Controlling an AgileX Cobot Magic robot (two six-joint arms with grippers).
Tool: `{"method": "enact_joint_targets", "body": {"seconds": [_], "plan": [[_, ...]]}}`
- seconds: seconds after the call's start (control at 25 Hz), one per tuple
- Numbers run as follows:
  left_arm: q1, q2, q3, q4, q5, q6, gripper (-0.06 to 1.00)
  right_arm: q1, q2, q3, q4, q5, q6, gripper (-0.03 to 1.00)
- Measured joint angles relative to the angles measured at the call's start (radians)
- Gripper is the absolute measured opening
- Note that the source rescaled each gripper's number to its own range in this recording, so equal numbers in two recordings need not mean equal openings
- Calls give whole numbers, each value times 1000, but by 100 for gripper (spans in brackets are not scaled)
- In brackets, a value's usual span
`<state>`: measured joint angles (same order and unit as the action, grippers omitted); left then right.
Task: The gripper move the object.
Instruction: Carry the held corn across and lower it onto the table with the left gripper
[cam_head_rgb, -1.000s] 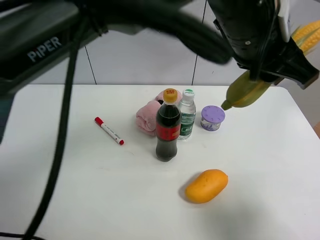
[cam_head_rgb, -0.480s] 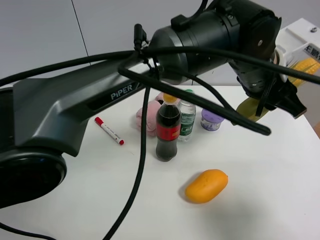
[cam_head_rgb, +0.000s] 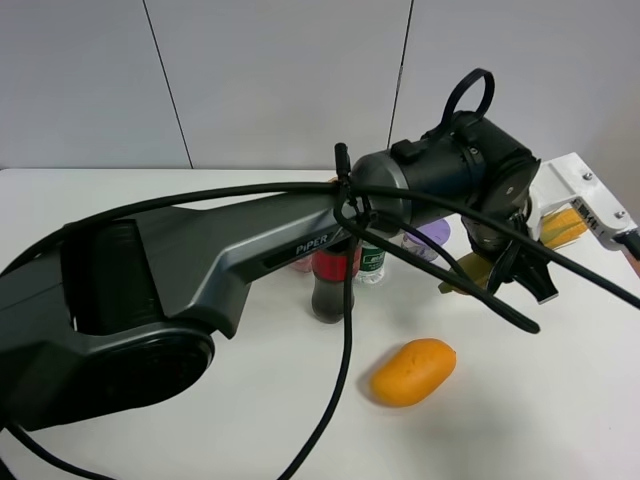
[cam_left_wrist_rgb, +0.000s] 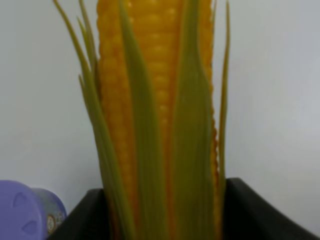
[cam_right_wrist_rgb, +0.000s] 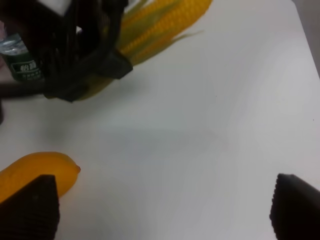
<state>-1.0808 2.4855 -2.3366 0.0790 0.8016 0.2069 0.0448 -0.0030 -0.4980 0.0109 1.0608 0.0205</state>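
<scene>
The corn cob (cam_head_rgb: 556, 232), yellow kernels in a green husk, is held in my left gripper (cam_head_rgb: 585, 200), a black claw on the black PiPER arm (cam_head_rgb: 300, 245) that reaches across to the right side of the table. The corn hangs low over the table, right of the purple-lidded jar (cam_head_rgb: 437, 231). In the left wrist view the corn (cam_left_wrist_rgb: 155, 125) fills the frame between the black fingers (cam_left_wrist_rgb: 255, 215). My right gripper (cam_right_wrist_rgb: 160, 210) is open and empty over bare table, near the corn (cam_right_wrist_rgb: 165, 25) and the mango (cam_right_wrist_rgb: 35, 172).
An orange-yellow mango (cam_head_rgb: 412, 372) lies at the front middle. A cola bottle (cam_head_rgb: 330, 290) and a water bottle (cam_head_rgb: 372, 262) stand at the centre, partly behind the left arm and its cables. The table's right edge (cam_head_rgb: 628, 262) is close to the corn.
The left arm has swung down and away from the camera, carrying the corn lower toward the table right of the purple jar. The bottles and mango have not moved.
</scene>
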Motion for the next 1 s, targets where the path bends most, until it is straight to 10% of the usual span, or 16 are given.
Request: {"method": "enact_joint_targets", "body": {"seconds": [1.0], "plan": [[15, 123, 0, 1, -24, 51, 0, 0, 0, 0, 0, 0, 0, 100]]}}
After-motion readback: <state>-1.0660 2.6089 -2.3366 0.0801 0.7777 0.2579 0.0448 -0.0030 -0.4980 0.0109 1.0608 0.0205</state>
